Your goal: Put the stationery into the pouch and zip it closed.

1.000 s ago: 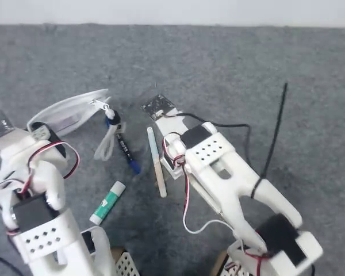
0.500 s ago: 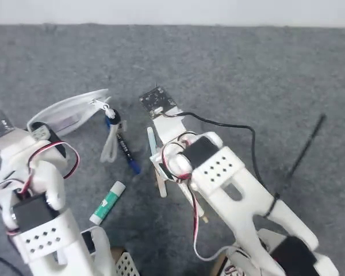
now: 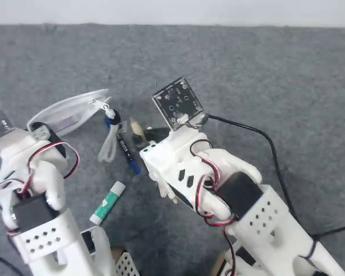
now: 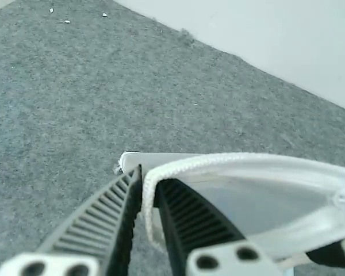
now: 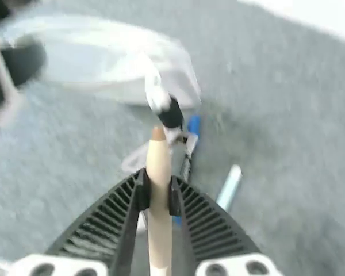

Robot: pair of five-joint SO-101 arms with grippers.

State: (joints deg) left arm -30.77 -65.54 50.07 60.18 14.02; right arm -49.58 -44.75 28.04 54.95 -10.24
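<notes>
At the pouch (image 4: 253, 198) rim, left end effector (image 4: 146, 177) clamps it open, while right end effector (image 5: 158, 183) grips a pencil (image 5: 157, 150) for insertion.

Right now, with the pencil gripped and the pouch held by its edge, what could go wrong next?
The pencil, pinched at one spot by the right gripper, might pivot or slip. The left gripper holds only the pouch rim; a nudge could tug it free. The zip cord and blue pen lie near the mouth and may snag.
</notes>
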